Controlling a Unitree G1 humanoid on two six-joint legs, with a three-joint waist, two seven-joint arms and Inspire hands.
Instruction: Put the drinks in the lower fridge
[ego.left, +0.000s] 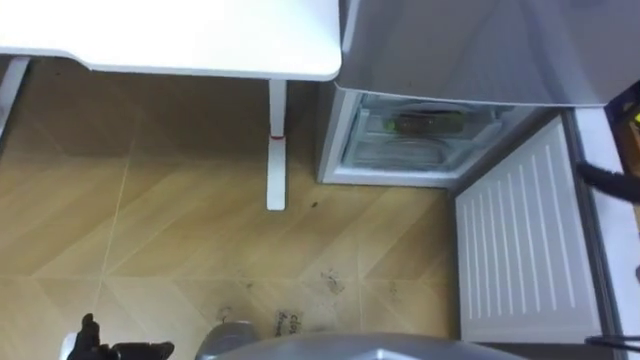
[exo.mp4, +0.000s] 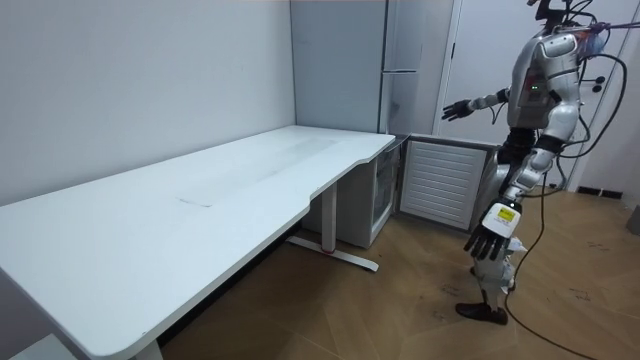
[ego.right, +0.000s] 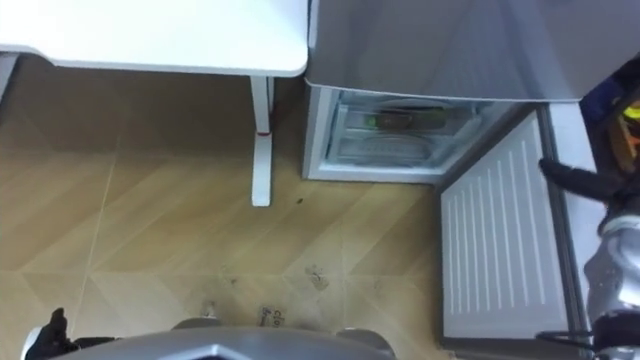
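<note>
- Nearest to you, the left hand (ego.left: 100, 348) hung low at the bottom left over the wooden floor (ego.left: 180, 230). Its fingers were spread and loose, curled round nothing.
- In the room view you had the robot standing upright on that floor, just off the corner of the table (ego.left: 180, 35), facing the fridge (exo.mp4: 400, 60).
- A bit further out, the white table leg (ego.left: 276, 150) stood on the floor with a thin red mark round it, just beside the fridge's left side.
- On your right, the lower door (ego.left: 525, 240) was swung wide open, its ribbed white inside facing up at you.
- The right hand (exo.mp4: 458, 110) was held out at chest height toward the fridge, fingers straight and fanned out, gripping nothing.
- Furthest away, the lower fridge (ego.left: 340, 140) stood open with a clear drawer (ego.left: 400, 155) showing.
- The drinks (ego.left: 430, 122) looked to be the dark greenish shape lying on its side at the back of that compartment, above the drawer. It was too small to say more.
</note>
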